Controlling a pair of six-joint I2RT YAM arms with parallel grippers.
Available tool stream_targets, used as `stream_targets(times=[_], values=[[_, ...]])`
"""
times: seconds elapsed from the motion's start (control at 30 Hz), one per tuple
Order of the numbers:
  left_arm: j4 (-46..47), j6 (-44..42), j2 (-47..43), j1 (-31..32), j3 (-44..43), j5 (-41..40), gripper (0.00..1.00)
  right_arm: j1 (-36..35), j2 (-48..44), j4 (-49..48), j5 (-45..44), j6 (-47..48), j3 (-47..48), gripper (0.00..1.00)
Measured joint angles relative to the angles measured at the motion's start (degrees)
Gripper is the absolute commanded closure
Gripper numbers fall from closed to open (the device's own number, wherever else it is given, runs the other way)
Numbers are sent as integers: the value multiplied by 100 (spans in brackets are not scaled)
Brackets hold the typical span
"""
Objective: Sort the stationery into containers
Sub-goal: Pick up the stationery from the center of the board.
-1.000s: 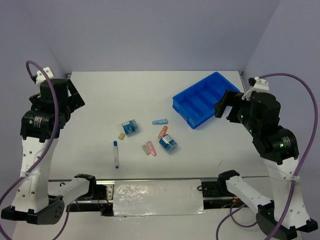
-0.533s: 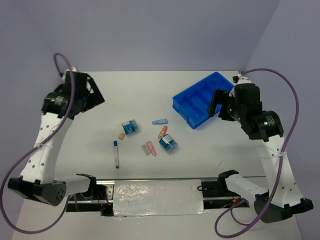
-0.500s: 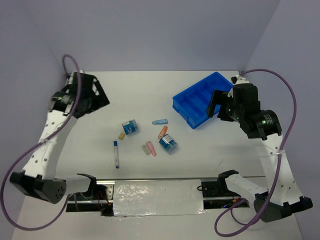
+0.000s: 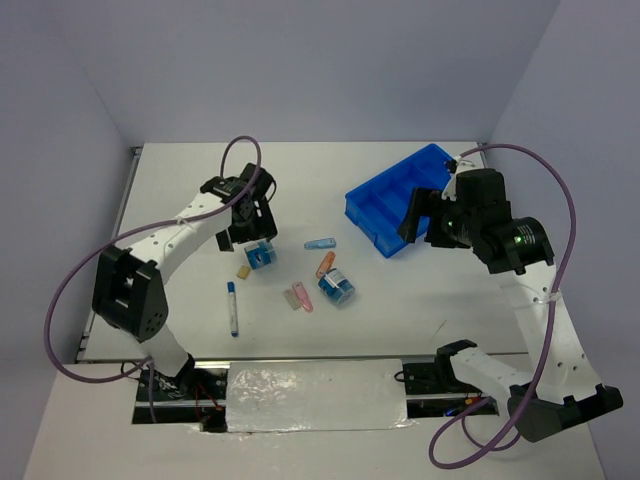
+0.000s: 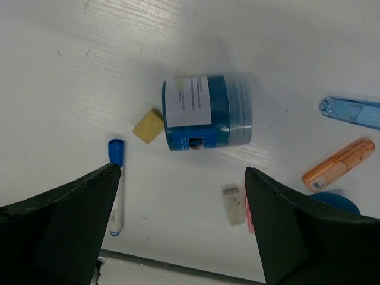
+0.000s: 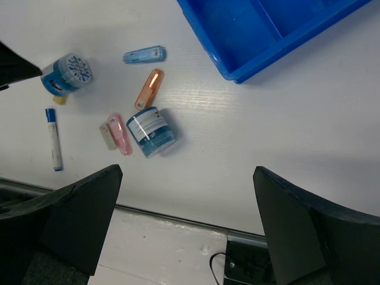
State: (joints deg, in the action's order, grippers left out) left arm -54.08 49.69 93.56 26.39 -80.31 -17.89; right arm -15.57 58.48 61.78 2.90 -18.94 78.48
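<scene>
**Spread fingers over the worktop (image 4: 470, 300)**

Lower left of centre in the top view lies the blue-white pen (image 4: 233, 308). Above it, the tan eraser (image 4: 242, 271) sits just beside a blue clear box (image 4: 261, 255). The left end effector (image 5: 183, 172) hovers over that box, released and empty. The right end effector (image 6: 187, 172), likewise spread, hangs beside the blue tray (image 4: 368, 232) at upper right.

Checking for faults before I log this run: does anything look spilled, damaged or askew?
Nothing looks damaged or spilled. The blue tray sits diagonal on the table, and one blue box lies on its side among the loose stationery; neither seems a fault.
</scene>
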Motion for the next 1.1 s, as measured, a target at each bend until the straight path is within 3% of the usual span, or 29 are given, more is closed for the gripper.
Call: stream_targets(times=[0.83, 0.9, 0.93, 1.0, 1.07, 1.1], values=[[962, -33, 1106, -7, 271, 240, 4, -118, -17, 2, 614, 85, 0, 0], [970, -28, 1137, -4, 286, 249, 13, -118, -24, 2, 614, 83, 0, 0], [999, -35, 1163, -7, 286, 269, 32, -118, -26, 2, 612, 83, 0, 0], [1056, -122, 1200, -7, 271, 282, 57, -118, -26, 2, 612, 83, 0, 0], [1110, -166, 1211, -7, 264, 299, 62, -118, -26, 4, 601, 83, 4, 0], [1119, -168, 1211, -7, 262, 321, 77, -118, -26, 7, 595, 83, 11, 0]])
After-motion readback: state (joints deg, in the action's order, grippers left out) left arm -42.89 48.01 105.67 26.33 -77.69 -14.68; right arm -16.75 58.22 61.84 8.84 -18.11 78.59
